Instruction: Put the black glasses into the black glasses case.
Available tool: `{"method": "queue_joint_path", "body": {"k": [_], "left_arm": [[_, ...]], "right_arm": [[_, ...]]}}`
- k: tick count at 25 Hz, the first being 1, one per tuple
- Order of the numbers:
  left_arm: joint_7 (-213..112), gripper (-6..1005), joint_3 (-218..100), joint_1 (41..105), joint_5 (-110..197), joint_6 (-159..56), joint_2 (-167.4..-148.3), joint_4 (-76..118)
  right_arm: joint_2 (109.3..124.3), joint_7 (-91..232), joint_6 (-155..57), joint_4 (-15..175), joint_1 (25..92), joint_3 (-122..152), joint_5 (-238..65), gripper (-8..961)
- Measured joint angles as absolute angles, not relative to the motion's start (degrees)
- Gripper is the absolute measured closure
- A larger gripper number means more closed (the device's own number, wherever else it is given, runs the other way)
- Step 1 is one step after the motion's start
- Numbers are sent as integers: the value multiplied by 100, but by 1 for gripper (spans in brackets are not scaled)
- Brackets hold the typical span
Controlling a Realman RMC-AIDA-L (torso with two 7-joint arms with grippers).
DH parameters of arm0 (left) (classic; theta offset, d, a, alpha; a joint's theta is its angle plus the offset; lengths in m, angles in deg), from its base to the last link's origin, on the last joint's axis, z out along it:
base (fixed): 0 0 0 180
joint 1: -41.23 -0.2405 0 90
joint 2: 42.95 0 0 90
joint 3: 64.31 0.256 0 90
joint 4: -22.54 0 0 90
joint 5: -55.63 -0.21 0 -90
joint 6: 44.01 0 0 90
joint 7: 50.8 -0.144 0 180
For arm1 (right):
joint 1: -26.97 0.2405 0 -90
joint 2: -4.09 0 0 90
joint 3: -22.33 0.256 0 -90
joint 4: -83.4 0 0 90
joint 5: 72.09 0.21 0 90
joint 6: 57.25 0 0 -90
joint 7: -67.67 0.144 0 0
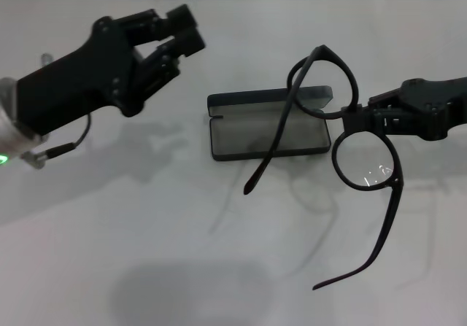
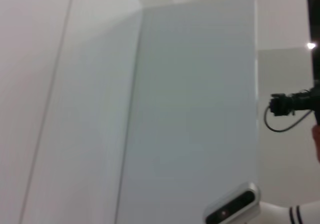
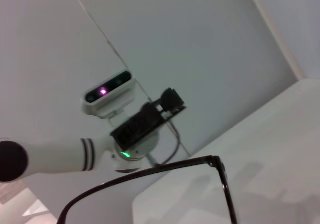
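A white table (image 1: 146, 253) fills the head view, with a pale wall edge running along its far side. The right gripper (image 1: 355, 113) comes in from the right edge, its fingers pinched on the bridge of the glasses (image 1: 350, 133), which hang in the air, turned so one lens sits above the other in that view. The upper lens overlaps the right end of the case (image 1: 268, 122); the lower lens is off the case, over bare table to its right. One temple arm slants down and left across the case's tray, its tip beyond the near edge; the other sweeps down toward the near right of the table, well clear of anything. The case lies open near the table's centre, grey tray toward the robot and the lid standing along its far side; the crossing temple arm overlaps the tray. The right wrist view catches part of the frame (image 3: 150, 176) with the table corner beyond. The left gripper (image 1: 182, 30) is raised over the far left of the table, well apart from the case, its fingers about half open and holding nothing. Open table lies all around the case, widest on the near side.
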State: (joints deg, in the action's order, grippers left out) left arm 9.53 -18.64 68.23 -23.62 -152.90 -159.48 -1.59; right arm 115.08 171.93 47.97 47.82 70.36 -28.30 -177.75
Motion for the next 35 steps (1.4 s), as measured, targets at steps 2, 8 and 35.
{"method": "queue_joint_path", "body": {"k": [2, 8, 35], "left_arm": [[897, 589, -1860, 6928, -2440, -15290, -15984, -154], [738, 791, -1604, 7154, -2514, -15337, -16085, -159], [636, 981, -1140, 7431, -2504, -15419, -16252, -103]], "right_arm": [[11520, 17217, 4829, 4843, 7075, -2828, -17773, 876], [11565, 17266, 4824, 4924, 7101, -2841, -17773, 877], [11716, 17276, 4858, 5080, 7202, -2822, -17682, 876]]}}
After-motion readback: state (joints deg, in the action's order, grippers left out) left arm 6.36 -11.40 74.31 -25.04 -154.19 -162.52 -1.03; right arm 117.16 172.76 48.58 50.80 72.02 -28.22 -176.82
